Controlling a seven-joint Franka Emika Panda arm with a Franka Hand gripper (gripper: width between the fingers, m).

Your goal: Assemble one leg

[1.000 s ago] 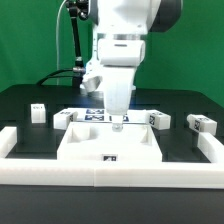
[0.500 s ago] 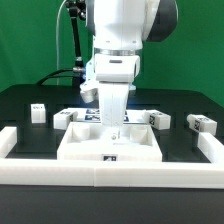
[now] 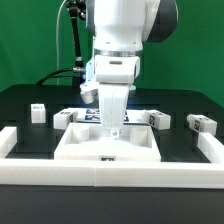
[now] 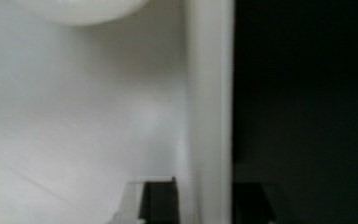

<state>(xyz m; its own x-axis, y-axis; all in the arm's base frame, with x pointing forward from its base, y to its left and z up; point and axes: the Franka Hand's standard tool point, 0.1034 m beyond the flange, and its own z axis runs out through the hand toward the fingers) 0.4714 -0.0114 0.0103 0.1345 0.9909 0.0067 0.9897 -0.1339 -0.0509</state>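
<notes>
My gripper [image 3: 112, 128] reaches down onto the far edge of the large white flat panel [image 3: 108, 146] in the middle of the table. In the wrist view the gripper [image 4: 208, 200] has its dark fingers [image 4: 162, 200] on either side of the panel's thin white edge [image 4: 208, 110], pressed against it. Several small white legs with tags stand apart from the gripper. One leg [image 3: 38, 113] is at the exterior view's left and one [image 3: 63, 118] is beside the panel. One leg [image 3: 157, 118] is right of the gripper and one [image 3: 201, 123] is at the far right.
A low white U-shaped wall [image 3: 10, 140] runs along the table's front and both sides. The marker board [image 3: 92, 113] lies behind the panel, partly hidden by the arm. The black table [image 3: 30, 98] reaches back to a green backdrop.
The arm has moved a little to the exterior view's left and lower onto the panel's far edge. The panel has shifted slightly left.
</notes>
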